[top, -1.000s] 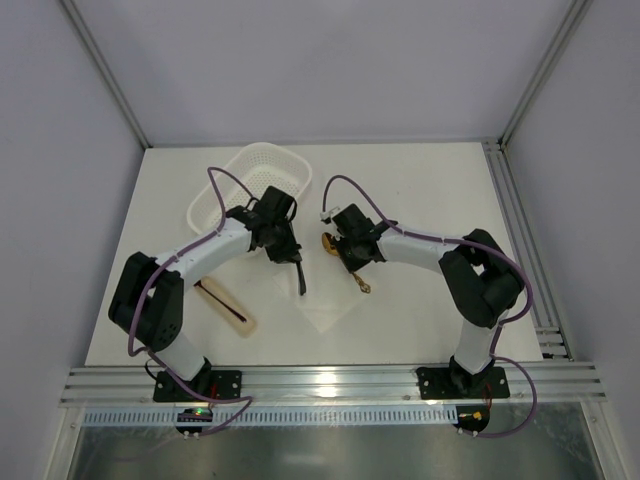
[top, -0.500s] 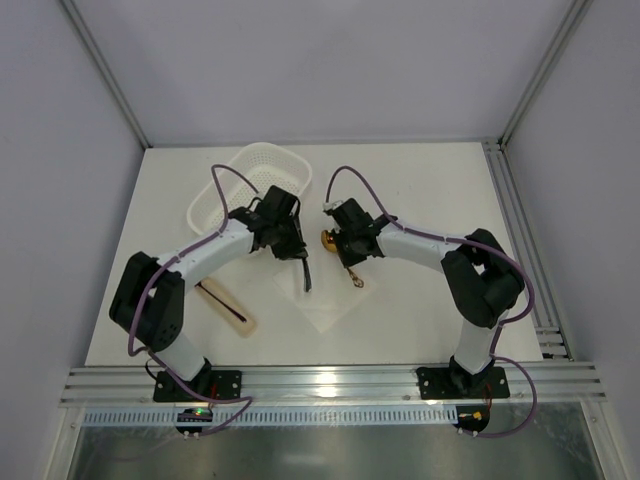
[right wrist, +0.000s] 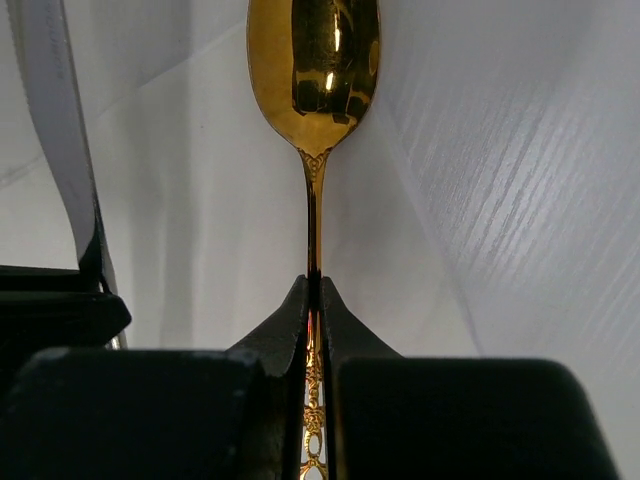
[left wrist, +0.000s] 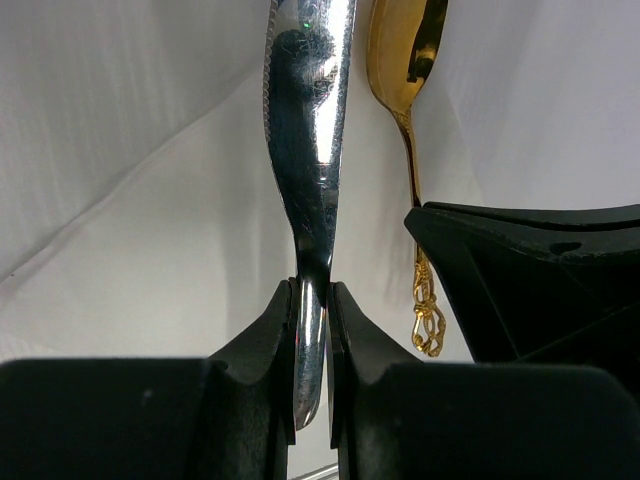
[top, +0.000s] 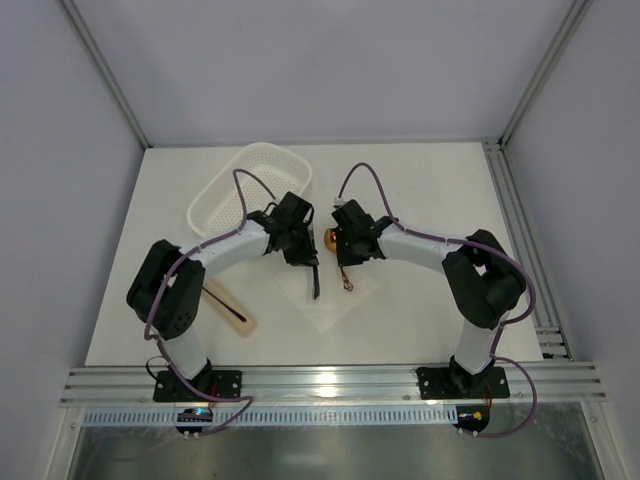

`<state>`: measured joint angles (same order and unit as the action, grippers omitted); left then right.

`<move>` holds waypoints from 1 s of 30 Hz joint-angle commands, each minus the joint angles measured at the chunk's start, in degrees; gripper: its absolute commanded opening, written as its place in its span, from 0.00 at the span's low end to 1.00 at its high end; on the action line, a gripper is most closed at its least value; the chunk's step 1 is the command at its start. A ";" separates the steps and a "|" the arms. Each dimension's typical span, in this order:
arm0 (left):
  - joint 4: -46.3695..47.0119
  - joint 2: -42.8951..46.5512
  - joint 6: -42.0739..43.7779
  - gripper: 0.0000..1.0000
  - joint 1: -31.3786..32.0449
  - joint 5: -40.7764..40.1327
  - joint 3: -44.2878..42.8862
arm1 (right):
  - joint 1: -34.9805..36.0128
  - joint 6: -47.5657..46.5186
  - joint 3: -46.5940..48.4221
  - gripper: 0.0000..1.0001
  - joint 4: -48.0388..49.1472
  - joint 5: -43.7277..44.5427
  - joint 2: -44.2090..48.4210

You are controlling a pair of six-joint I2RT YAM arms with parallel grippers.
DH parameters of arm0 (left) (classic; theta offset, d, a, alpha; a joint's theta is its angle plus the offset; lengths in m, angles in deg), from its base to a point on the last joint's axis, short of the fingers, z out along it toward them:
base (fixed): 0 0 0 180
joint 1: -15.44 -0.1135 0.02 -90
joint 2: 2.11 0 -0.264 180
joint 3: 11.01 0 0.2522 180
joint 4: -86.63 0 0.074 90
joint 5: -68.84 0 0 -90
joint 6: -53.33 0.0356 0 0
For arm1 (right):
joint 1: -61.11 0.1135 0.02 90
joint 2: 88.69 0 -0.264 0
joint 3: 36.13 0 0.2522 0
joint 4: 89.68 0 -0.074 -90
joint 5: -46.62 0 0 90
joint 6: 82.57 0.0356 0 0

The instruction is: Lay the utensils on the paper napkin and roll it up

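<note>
My left gripper [top: 303, 254] [left wrist: 312, 295] is shut on the handle of a slim grey-silver utensil [left wrist: 305, 130], which looks dark from above [top: 315, 283]. My right gripper [top: 344, 258] [right wrist: 313, 285] is shut on the thin handle of the gold spoon [right wrist: 313, 60] [top: 329, 238]. The two grippers hang side by side, close together, over the far part of the white paper napkin [top: 335, 306] [left wrist: 150, 230]. The gold spoon also shows in the left wrist view [left wrist: 405, 50]. A thin dark utensil [top: 225, 302] lies on the beige slab at the left.
A white perforated basket [top: 215, 200] stands at the back left, just behind my left arm. The flat beige slab [top: 240, 322] lies at the front left. Metal rails run along the right edge [top: 515, 230] and the near edge of the table.
My left gripper has shifted slightly right with the grey-silver utensil, ending beside my right gripper. My right gripper has shifted slightly with the gold spoon. Both stay shut.
</note>
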<state>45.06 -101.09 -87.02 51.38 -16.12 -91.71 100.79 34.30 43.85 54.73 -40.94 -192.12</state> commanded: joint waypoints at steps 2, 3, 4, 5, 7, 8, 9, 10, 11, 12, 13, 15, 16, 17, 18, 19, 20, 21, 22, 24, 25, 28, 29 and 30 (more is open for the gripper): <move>3.64 -1.65 1.39 0.00 0.88 2.52 -2.94 | 0.05 6.79 -0.82 0.04 2.93 0.20 2.89; 4.08 -1.74 1.39 0.00 1.14 2.61 -3.02 | 0.05 7.14 -0.82 0.04 3.28 0.03 2.54; 4.26 -2.00 1.39 0.00 1.15 2.78 -3.02 | 0.05 7.66 -1.09 0.04 3.45 -0.41 2.37; 4.35 -2.44 1.31 0.00 1.23 2.78 -3.02 | 0.13 8.02 -1.26 0.04 3.72 -0.59 2.28; 4.70 -2.97 1.13 0.00 1.32 2.96 -3.20 | 0.05 8.28 -1.18 0.04 4.07 -1.20 1.66; 4.96 -3.50 1.04 0.00 1.32 2.96 -3.29 | 0.05 8.63 -1.09 0.04 4.24 -1.73 1.40; 5.05 -3.76 0.95 0.00 1.41 3.40 -3.37 | 0.05 8.63 -1.18 0.04 4.68 -1.65 1.22; 5.48 -3.94 0.87 0.00 1.41 3.49 -3.46 | 0.05 8.90 -1.18 0.04 4.77 -1.73 1.31; 5.58 -4.29 0.78 0.00 1.50 3.66 -3.55 | 0.05 8.99 -1.35 0.04 4.95 -3.56 1.22; 5.66 -4.64 0.78 0.00 1.58 3.66 -3.73 | 0.05 9.16 -1.35 0.04 5.12 -3.58 1.31; 5.66 -4.99 0.69 0.00 1.67 3.66 -4.08 | 0.05 9.25 -1.35 0.04 5.04 -3.58 1.14; 5.75 -5.78 0.60 0.00 1.85 3.75 -4.60 | 0.05 9.42 -1.53 0.04 5.21 -3.58 1.13; 5.75 -5.87 0.60 0.00 1.85 3.93 -4.87 | 0.05 9.51 -1.79 0.04 5.13 -3.58 1.13; 5.93 -5.96 0.43 0.00 2.02 3.84 -4.96 | 0.05 9.77 -1.79 0.04 5.30 -3.75 1.05; 6.10 -6.31 0.34 0.00 2.11 3.93 -5.04 | 0.05 10.13 -1.97 0.04 5.56 -4.10 0.96; 5.93 -6.40 0.16 0.00 2.20 3.84 -5.13 | 0.05 10.22 -2.14 0.04 5.65 -4.19 0.70; 5.93 -6.49 -0.10 0.00 2.20 3.93 -5.31 | 0.05 10.22 -2.14 0.04 5.74 -4.28 0.35; 6.02 -6.75 -0.19 0.00 2.20 3.84 -5.31 | 0.05 10.65 -2.06 0.04 5.57 -4.28 0.17; 6.02 -6.84 -0.36 0.00 2.29 4.01 -5.31 | 0.05 10.74 -2.23 0.04 5.56 -4.20 -0.01; 6.10 -6.93 -0.54 0.00 2.38 3.84 -5.13 | 0.05 10.92 -2.14 0.06 5.74 -4.46 -0.27; 6.02 -7.10 -0.63 0.00 2.38 3.93 -5.05 | 0.05 11.09 -2.06 0.08 5.74 -4.55 -0.36; 5.84 -7.37 -0.89 0.00 2.46 3.75 -5.05 | 0.05 11.27 -2.14 0.11 5.83 -4.72 -0.27; 5.75 -7.46 -0.89 0.00 2.46 3.66 -4.96 | 0.05 11.27 -2.14 0.11 5.74 -4.72 -0.19; 5.58 -7.54 -1.07 0.00 2.46 3.58 -5.04 | 0.05 11.18 -2.06 0.13 5.65 -4.72 -0.27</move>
<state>48.93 -108.35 -87.32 53.63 -13.39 -94.85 100.79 44.71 41.64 58.62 -45.27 -192.23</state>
